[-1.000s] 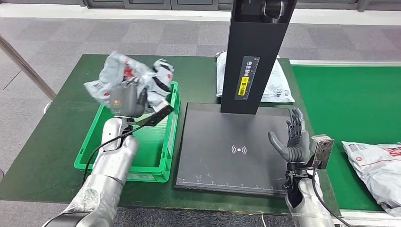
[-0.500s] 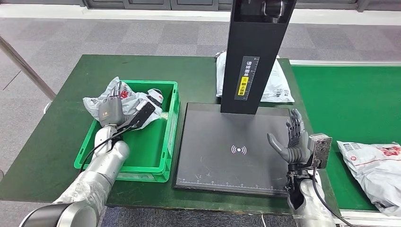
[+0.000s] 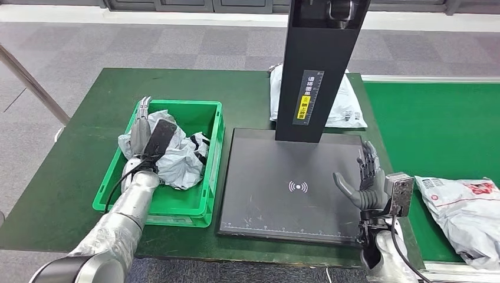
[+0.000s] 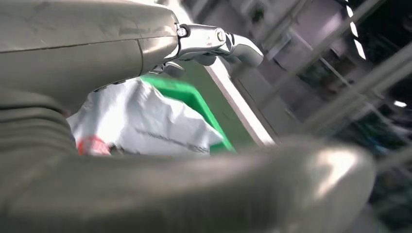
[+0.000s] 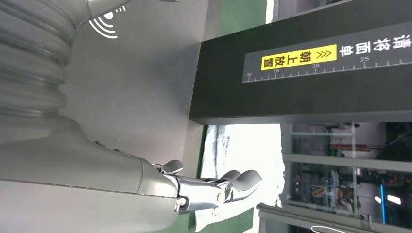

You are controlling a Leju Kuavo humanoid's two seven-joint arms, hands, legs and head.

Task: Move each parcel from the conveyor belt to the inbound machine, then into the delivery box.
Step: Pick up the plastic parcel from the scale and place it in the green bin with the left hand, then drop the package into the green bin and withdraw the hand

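A crumpled grey-white parcel (image 3: 180,160) lies inside the green delivery box (image 3: 177,209), also seen as parcel (image 4: 141,124) beside the box wall (image 4: 194,97). My left hand (image 3: 141,125) stands open at the box's left rim, fingers (image 4: 218,41) spread and pointing up, holding nothing. My right hand (image 3: 367,178) is open over the right edge of the black inbound machine plate (image 3: 277,200), fingers (image 5: 218,187) apart. Another white parcel (image 3: 466,206) lies on the green conveyor belt (image 3: 442,130) to the right of that hand.
The machine's tall black column (image 3: 321,65), also column (image 5: 301,73), rises behind the plate. A third white parcel (image 3: 346,106), parcel (image 5: 243,150), lies behind the column. A metal pole (image 3: 29,82) slants at the table's far left.
The left hand lowered from above the box and let go of the parcel, which now lies in the box. The conveyor parcel has crept slightly left. The right hand barely moved.
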